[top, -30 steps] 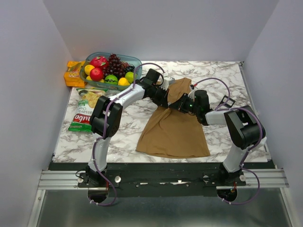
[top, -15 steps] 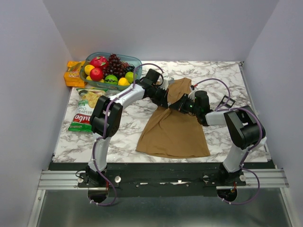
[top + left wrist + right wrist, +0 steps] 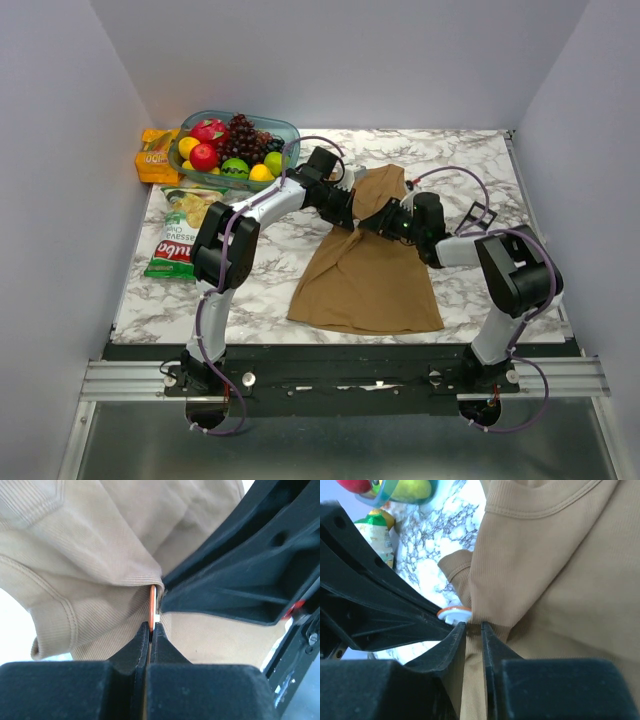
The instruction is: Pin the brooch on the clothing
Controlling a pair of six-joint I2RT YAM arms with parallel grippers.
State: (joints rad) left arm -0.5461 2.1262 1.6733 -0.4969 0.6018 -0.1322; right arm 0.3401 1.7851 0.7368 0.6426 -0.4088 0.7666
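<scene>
The clothing [image 3: 370,280], a tan-brown tank top, lies in the middle of the table. It also fills the left wrist view [image 3: 90,555] and the right wrist view [image 3: 555,555]. My left gripper [image 3: 352,215] [image 3: 150,626] is shut on the brooch [image 3: 151,605], seen edge-on as a thin orange-rimmed disc pressed against a fold of the top. In the right wrist view the brooch [image 3: 454,612] looks white with an orange rim. My right gripper [image 3: 372,222] [image 3: 473,625] is opening slightly at a fold of the top, right beside the brooch. The two grippers' fingers nearly touch.
A glass bowl [image 3: 285,128] of fruit stands at the back left, with an orange packet [image 3: 155,155] beside it. A green-and-white chips bag [image 3: 180,235] lies on the left. A small black frame [image 3: 478,213] sits to the right of the top.
Both grippers have stayed together at the top's upper left part. I see almost no movement.
</scene>
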